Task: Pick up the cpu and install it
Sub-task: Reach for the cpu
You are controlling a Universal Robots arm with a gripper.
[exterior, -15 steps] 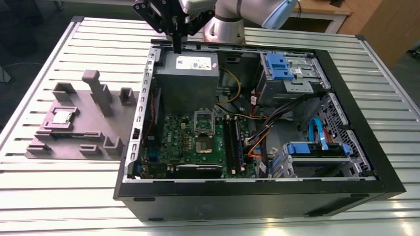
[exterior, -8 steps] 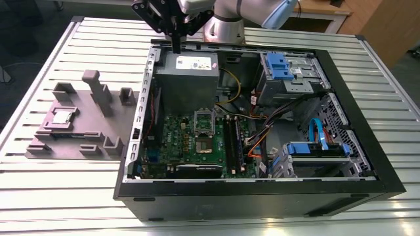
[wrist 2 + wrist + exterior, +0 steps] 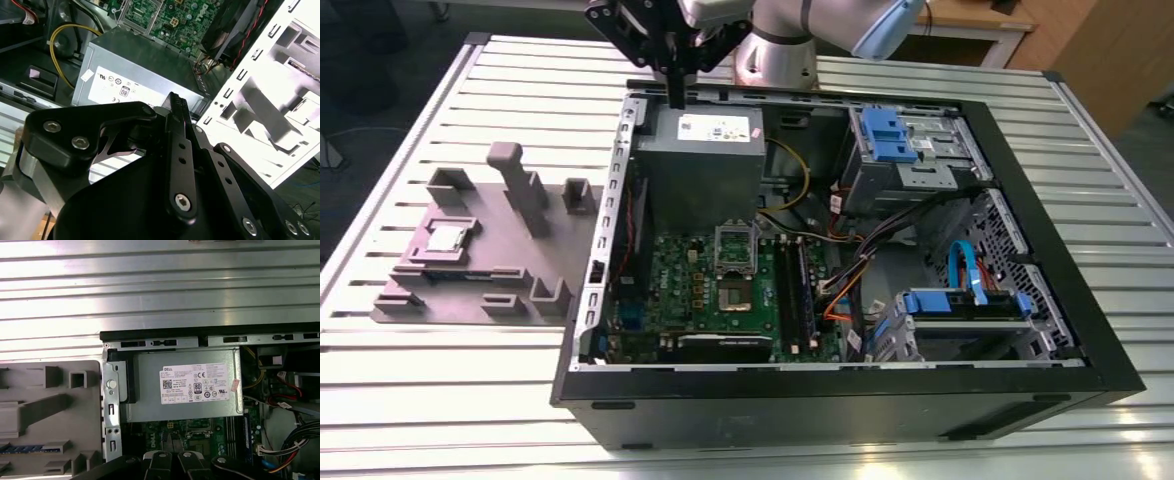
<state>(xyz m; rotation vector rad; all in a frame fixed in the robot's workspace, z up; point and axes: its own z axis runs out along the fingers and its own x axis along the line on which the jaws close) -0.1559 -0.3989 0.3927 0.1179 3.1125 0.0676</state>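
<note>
The cpu (image 3: 448,238), a small silver square chip, lies in a recess of the grey-purple fixture block (image 3: 520,262) at the exterior view's left, outside the computer case. My gripper (image 3: 676,97) hangs at the case's back edge, over the grey power-supply box (image 3: 700,150), far from the cpu. Its black fingers (image 3: 176,106) are shut together with nothing between them. The green motherboard (image 3: 680,290) lies inside the case, and its socket (image 3: 735,292) stands open with the metal frame (image 3: 735,240) raised. In the first wrist view the power-supply box (image 3: 182,390) is right beside the finger links (image 3: 172,460).
The open black computer case (image 3: 854,385) lies on a slatted metal table (image 3: 440,400). Blue drive brackets (image 3: 897,135), cables (image 3: 854,290) and a yellow wire (image 3: 57,55) crowd the case's right half. Upright pegs (image 3: 520,185) rise from the fixture block.
</note>
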